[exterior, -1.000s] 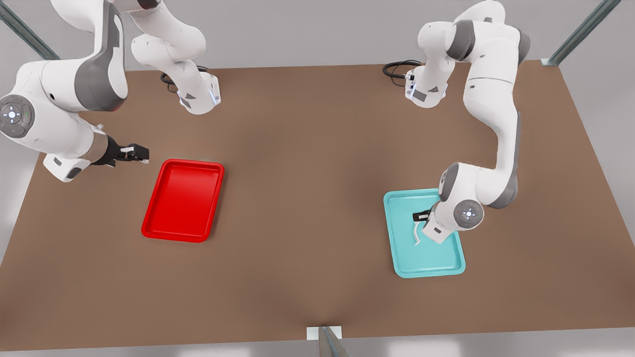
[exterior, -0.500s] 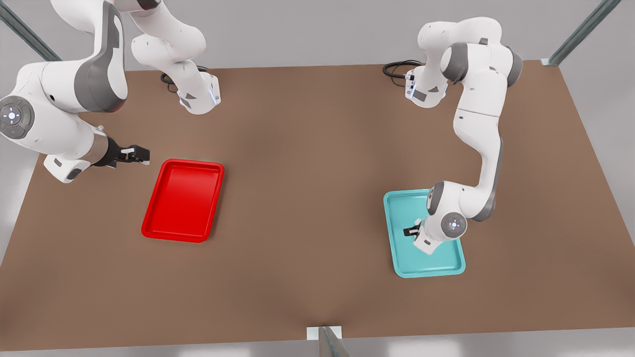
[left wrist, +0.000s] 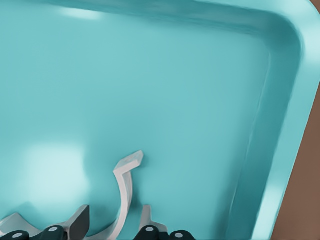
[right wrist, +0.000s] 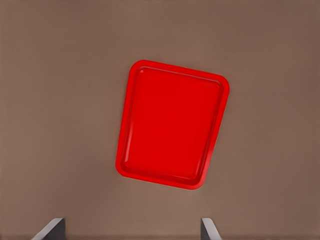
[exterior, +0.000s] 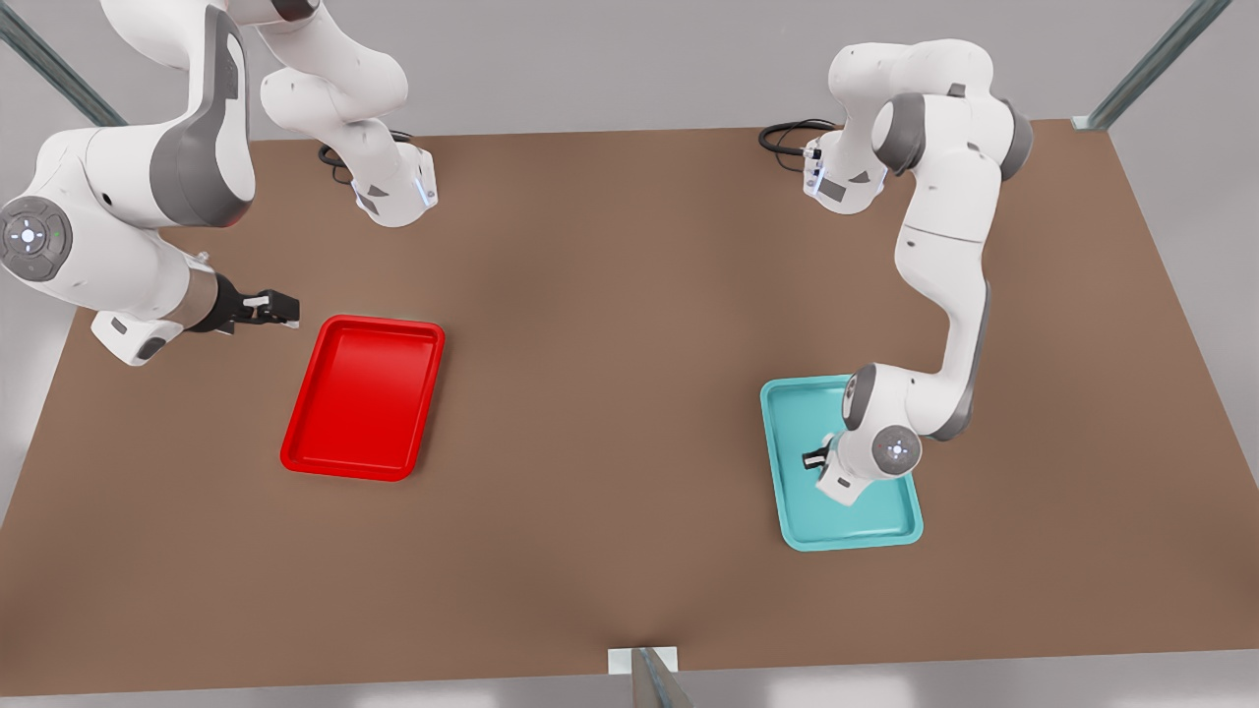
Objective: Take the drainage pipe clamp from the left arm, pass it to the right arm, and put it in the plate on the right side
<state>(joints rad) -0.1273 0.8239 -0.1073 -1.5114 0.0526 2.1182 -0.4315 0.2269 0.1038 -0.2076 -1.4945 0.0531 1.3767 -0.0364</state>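
Both fingers of my left claw (left wrist: 112,231) straddle the drainage pipe clamp (left wrist: 126,187) in the teal tray (left wrist: 280,150), not yet closed, so I should pinch squarely mid-strip; my open right claw (exterior: 280,310) waits beside the red plate (exterior: 305,447).

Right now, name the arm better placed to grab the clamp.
Left. Its gripper is down in the teal tray, fingers astride the drainage pipe clamp. The right gripper hovers beside the red plate.
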